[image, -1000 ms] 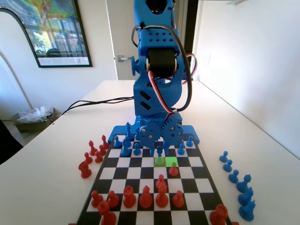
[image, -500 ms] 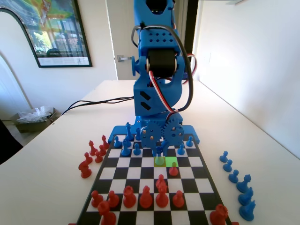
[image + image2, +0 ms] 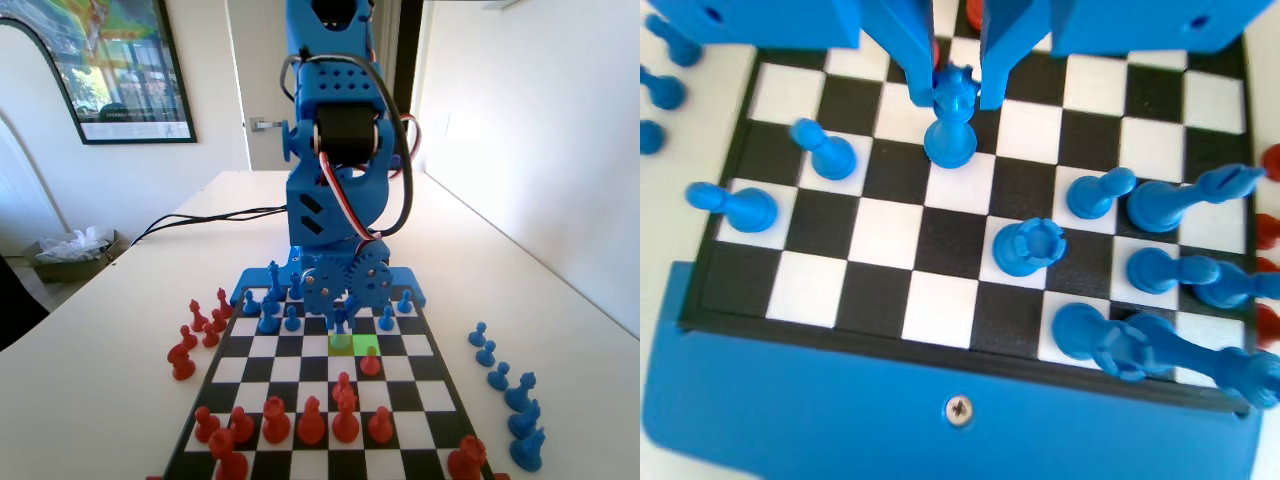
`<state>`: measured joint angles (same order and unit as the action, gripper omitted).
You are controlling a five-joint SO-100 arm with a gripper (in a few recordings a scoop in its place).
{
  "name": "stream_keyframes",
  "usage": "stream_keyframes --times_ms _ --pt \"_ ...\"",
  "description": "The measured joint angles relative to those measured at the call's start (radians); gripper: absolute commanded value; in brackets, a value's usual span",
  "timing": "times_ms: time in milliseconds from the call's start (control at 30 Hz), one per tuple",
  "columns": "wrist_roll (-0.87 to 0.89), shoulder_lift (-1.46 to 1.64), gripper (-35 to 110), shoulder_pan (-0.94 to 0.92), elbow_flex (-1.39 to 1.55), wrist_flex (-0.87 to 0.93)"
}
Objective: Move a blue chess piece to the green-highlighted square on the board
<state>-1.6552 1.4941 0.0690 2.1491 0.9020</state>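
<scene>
Pincer (image 3: 957,88) hangs low over the board (image 3: 890,300) in my wrist view, its two jaws straddling the knob top of the blue chess piece (image 3: 951,125). Both jaws sit right at the sides of the piece's head, narrowly parted; I cannot tell whether they are pressing on it or merely flanking it. The piece stands upright, and its base looks planted on the board near a corner where a black and a white cell meet.

From the fixed view I see the pincer (image 3: 341,318) down at the board's far rows, with the same piece (image 3: 341,322) between its tips, standing at the far edge of the yellow-olive cell (image 3: 341,344). The green-highlighted square (image 3: 365,344) lies just right of that cell, and a red pawn (image 3: 370,361) stands at its near edge.
</scene>
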Motion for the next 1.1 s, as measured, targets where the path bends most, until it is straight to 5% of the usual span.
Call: stream_keyframes --times_ms 1100 --pt "0.089 -0.044 1 0.089 -0.075 -0.055"
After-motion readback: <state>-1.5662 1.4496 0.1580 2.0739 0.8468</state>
